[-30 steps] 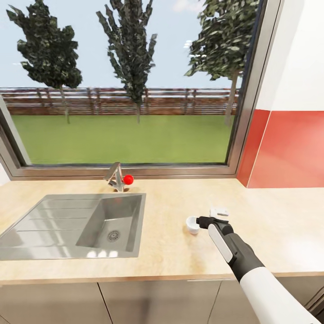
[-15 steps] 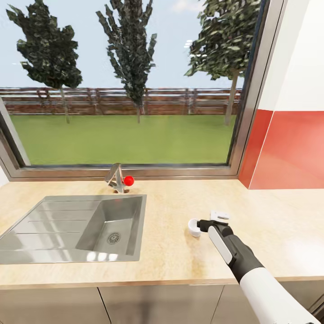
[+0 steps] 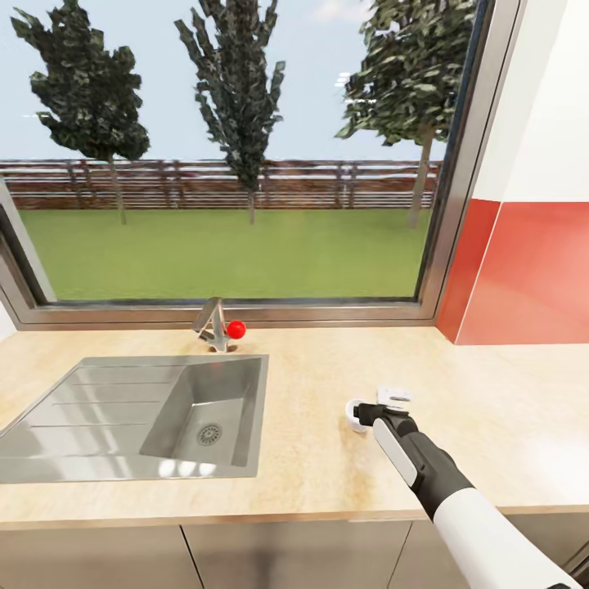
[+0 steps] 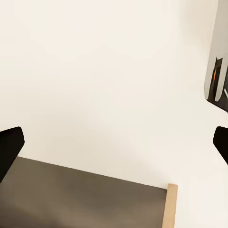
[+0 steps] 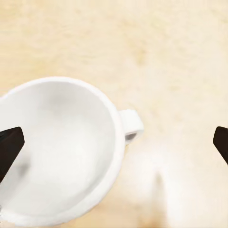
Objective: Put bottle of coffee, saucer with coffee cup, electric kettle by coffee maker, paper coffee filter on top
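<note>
Right tool (image 5: 114, 142) is hanging wide open over the coffee cup (image 5: 59, 149), which is standing on the table (image 3: 327, 466).

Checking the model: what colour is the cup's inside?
White, like the rest of the coffee cup; clearest in the right wrist view.

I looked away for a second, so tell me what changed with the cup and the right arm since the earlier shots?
The right gripper drew back slightly toward the counter's front edge, but the coffee cup stayed where it was, still standing upright. The kitchen countertop, sink and faucet look unchanged.
</note>
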### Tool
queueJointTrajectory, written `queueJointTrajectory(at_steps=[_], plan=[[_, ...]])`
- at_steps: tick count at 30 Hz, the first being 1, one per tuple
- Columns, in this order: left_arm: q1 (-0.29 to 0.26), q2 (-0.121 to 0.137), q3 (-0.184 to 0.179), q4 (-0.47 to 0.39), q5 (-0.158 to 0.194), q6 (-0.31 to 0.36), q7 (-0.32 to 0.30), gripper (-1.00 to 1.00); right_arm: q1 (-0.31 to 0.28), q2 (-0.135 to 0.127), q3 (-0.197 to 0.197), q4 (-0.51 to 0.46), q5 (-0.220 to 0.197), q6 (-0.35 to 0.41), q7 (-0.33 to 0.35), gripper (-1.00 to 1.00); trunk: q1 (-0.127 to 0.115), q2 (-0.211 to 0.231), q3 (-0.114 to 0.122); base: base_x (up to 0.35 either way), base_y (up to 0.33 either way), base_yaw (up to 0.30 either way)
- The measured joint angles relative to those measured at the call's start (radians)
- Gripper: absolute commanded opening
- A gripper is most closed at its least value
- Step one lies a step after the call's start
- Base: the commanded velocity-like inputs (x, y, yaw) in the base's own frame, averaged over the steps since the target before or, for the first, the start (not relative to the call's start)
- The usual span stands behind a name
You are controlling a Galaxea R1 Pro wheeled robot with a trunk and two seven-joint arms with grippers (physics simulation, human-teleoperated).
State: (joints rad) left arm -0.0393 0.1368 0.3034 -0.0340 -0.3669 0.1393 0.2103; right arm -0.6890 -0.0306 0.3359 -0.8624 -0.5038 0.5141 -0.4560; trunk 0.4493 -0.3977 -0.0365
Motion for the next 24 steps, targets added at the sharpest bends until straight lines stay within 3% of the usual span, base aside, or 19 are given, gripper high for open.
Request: queueJointTrajectory(at_steps=[24], plan=[[0.0,0.0,-0.001,0.0,0.0,0.0,0.0,1.0,0.0,0.001,0.005,0.084,-0.002,-0.049,0.001,1.0,0.0,0.0,0.0,0.001,0.001,0.0]])
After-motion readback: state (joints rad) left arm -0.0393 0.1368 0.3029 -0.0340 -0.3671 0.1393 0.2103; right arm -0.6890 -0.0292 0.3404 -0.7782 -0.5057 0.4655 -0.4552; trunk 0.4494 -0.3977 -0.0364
